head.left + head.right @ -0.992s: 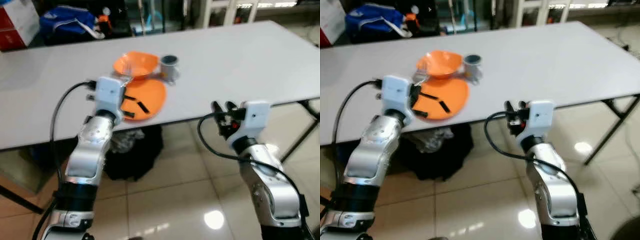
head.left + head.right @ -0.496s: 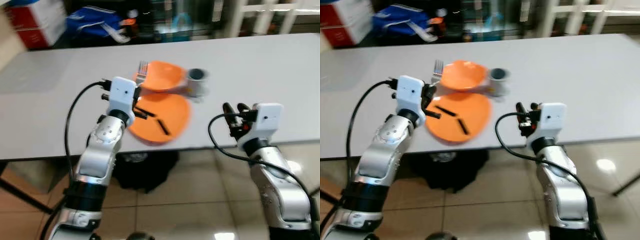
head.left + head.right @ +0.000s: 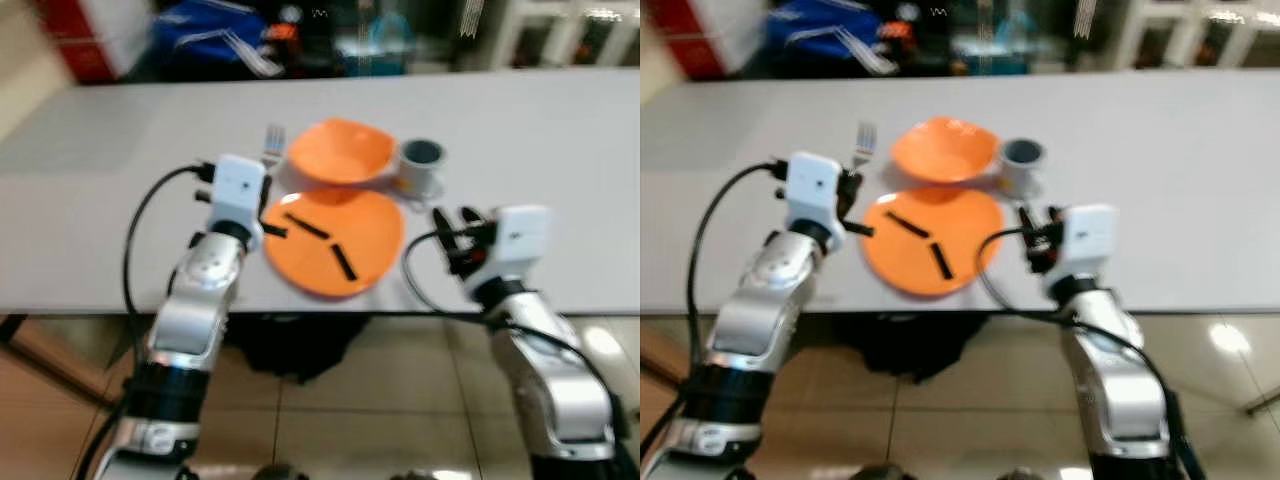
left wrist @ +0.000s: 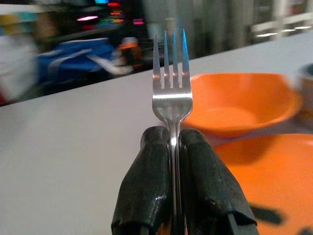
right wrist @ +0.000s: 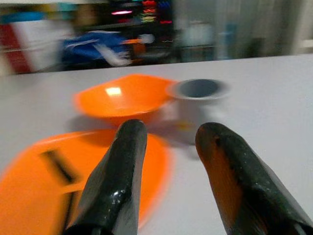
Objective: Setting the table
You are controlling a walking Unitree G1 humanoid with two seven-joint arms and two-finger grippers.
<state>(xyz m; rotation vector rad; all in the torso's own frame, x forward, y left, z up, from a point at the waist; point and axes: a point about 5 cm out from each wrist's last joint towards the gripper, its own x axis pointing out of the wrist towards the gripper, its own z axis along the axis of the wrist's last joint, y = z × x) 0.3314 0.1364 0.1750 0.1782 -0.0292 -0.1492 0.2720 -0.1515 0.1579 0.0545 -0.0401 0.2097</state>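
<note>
Two grippers up: left gripper [image 4: 171,147] pinches the silver metal fork [image 4: 171,73] upright, likely for placing beside the flat orange plate [image 3: 335,250] to its right; right gripper [image 5: 168,147] empty, fingers apart.

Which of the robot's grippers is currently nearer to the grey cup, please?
Right. The right gripper, open, sits just in front of the grey cup; the left gripper, holding the fork, is left of the orange plate.

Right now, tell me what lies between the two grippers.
The orange plate lies between the left gripper, shut on a fork, and the open right gripper, seen in the eye views.
</note>
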